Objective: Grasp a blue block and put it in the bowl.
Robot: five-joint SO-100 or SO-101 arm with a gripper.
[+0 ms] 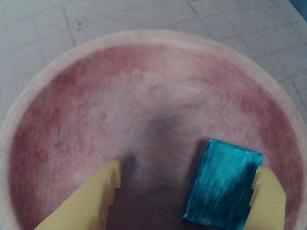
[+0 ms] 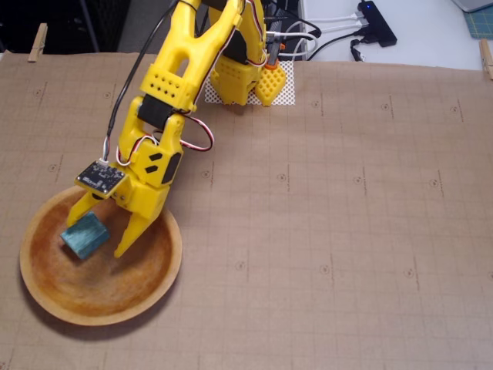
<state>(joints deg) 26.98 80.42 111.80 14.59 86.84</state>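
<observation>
The wooden bowl (image 1: 72,120) fills the wrist view, and in the fixed view the bowl (image 2: 115,297) sits at the table's lower left. The teal-blue block (image 1: 223,189) is inside the bowl and touches only the inner face of the right yellow finger (image 1: 268,201). My gripper (image 1: 188,170) is open, its fingers spread much wider than the block. In the fixed view the gripper (image 2: 98,235) reaches down into the bowl, and the blue block (image 2: 85,235) lies tilted between its fingers, closer to the left one.
A brown gridded mat (image 2: 331,231) covers the table. The arm's base (image 2: 246,77) stands at the top centre, with cables and a black hub (image 2: 377,23) behind it. Wooden clothespins (image 2: 37,42) clip the mat's far corners.
</observation>
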